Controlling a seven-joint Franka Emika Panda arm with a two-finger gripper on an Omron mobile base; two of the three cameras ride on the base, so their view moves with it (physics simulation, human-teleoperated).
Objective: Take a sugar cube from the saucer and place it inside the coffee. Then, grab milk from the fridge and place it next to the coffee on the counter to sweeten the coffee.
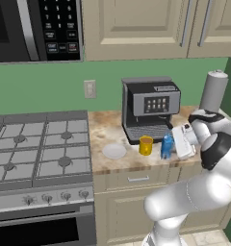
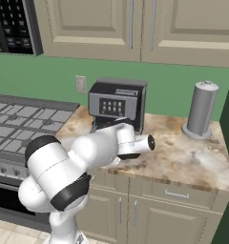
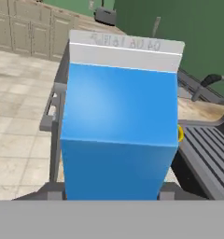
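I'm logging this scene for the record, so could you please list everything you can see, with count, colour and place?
milk: 1, blue carton, upright on the counter right of the mug
mug: 1, yellow, in front of the coffee machine
saucer: 1, white, on the counter left of the mug
counter: 1, beige marbled, right of the stove
coffee machine: 1, black and grey, at the back of the counter
canister: 1, grey, far right of the counter
stove: 1, grey, left of the counter
microwave: 1, black, above the stove
outlet: 1, pale, on the green wall
cabinets: cream, above and below the counter
arm: 1, white, reaching to the milk
gripper: 1, at the milk
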